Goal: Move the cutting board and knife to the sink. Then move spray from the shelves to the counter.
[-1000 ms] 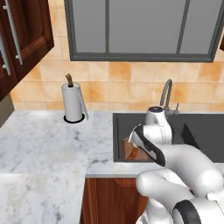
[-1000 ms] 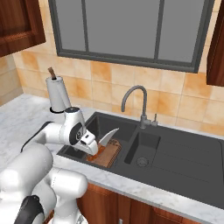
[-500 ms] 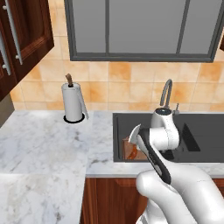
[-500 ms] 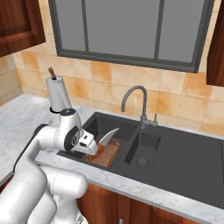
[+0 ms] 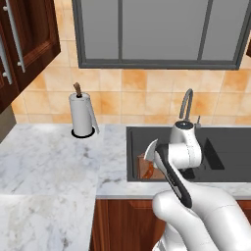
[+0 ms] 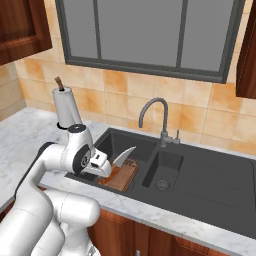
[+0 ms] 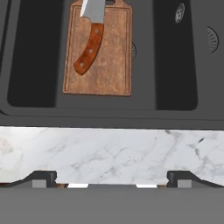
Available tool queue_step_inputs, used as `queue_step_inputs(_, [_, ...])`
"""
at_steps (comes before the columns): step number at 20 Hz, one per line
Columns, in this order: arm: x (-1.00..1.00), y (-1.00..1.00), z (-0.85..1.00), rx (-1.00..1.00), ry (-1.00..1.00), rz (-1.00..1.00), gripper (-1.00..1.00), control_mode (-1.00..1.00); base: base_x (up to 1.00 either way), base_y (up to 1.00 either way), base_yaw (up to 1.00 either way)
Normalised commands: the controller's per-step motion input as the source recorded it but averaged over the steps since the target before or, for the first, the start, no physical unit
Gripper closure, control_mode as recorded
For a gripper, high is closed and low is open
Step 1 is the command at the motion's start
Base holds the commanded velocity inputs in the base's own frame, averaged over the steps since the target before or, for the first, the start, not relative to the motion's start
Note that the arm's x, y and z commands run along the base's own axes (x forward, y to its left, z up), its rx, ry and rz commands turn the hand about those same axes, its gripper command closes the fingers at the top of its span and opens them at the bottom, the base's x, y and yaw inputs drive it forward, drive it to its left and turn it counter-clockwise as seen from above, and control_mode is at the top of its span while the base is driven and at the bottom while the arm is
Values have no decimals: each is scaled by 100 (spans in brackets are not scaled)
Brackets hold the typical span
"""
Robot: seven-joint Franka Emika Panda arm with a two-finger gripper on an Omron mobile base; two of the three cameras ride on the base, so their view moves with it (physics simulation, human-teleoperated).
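1. Board (image 5: 145, 165) and knife (image 5: 151, 147) lie in the sink (image 5: 215, 147); the arm has lifted away.
2. Knife (image 6: 123, 155) rests on board (image 6: 121, 177), so the spray comes next.
3. Jaws (image 7: 112, 180) spread wide and empty over the counter (image 7: 112, 151) edge.

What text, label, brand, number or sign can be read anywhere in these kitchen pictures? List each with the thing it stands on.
None: no words, numbers or signs are readable in any view.
The brown wooden cutting board lying in the dark grey sink basin is unmarked.
The knife with the reddish-brown wooden handle shows rivets only.
The white paper towel roll is blank.
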Motion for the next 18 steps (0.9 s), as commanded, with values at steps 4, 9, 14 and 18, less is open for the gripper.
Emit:
queue_step_inputs(4, [0,0,0,0,0,0,-100,-100,0,0,0])
queue_step_inputs(9, [0,0,0,0,0,0,-100,100,-41,-10,0])
queue_step_inputs(14, [0,0,0,0,0,0,-100,100,-64,-20,0])
queue_step_inputs(18, [0,0,0,0,0,0,-100,100,-58,-31,-5])
